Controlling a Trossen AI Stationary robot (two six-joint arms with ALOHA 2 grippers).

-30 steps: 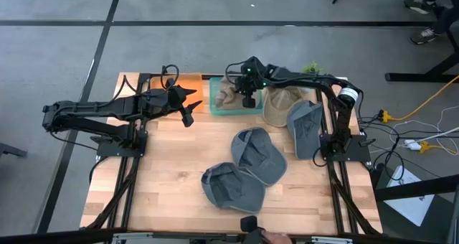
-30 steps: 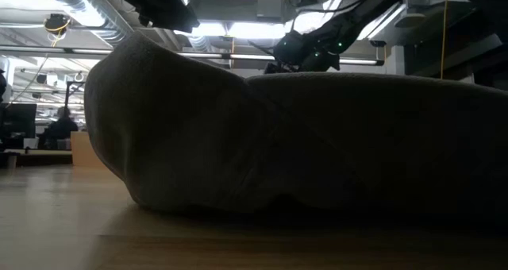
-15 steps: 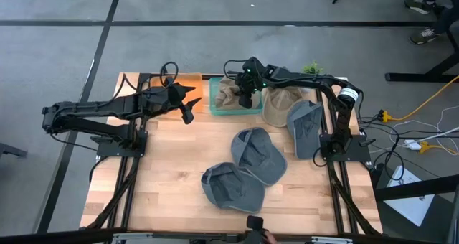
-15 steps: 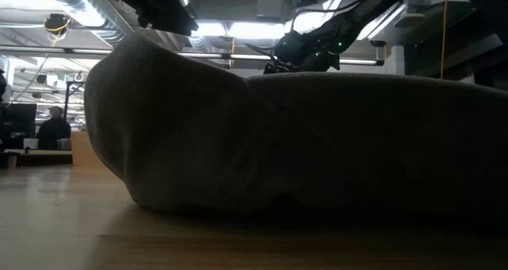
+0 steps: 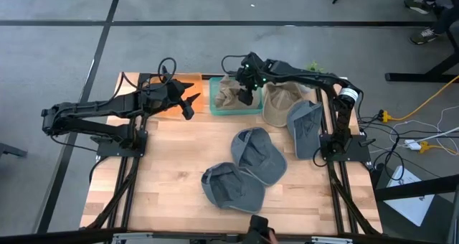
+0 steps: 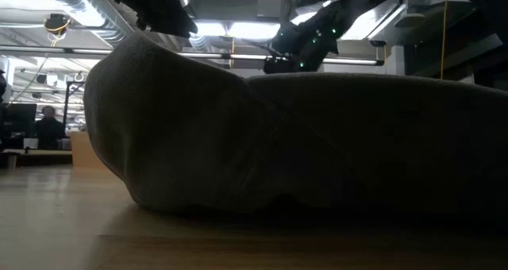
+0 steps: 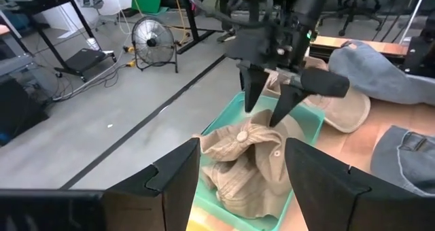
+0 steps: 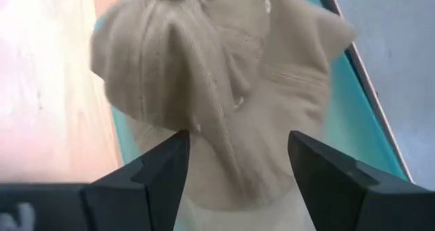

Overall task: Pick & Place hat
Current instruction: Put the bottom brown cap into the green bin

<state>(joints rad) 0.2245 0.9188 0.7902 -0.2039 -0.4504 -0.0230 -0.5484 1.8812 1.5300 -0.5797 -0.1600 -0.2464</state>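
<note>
A crumpled tan hat (image 5: 228,93) lies in the green tray (image 5: 215,104) at the table's far edge; it also shows in the left wrist view (image 7: 245,160) and the right wrist view (image 8: 211,75). My right gripper (image 5: 247,95) hangs open just above it, fingers pointing down (image 7: 266,112), with nothing between them. My left gripper (image 5: 188,105) stands open to the left of the tray, its fingers pointing toward the tray (image 7: 243,183).
A second tan hat (image 5: 281,104) lies right of the tray. Three grey hats (image 5: 305,129), (image 5: 258,154), (image 5: 229,186) lie on the wooden table; the nearest fills the low view (image 6: 278,143). An orange tray (image 5: 188,81) stands behind my left gripper.
My right gripper has opened, let go of the tan hat and risen a little above it; the hat stays crumpled in the green tray. My left gripper has drifted slightly toward the table's far edge.
</note>
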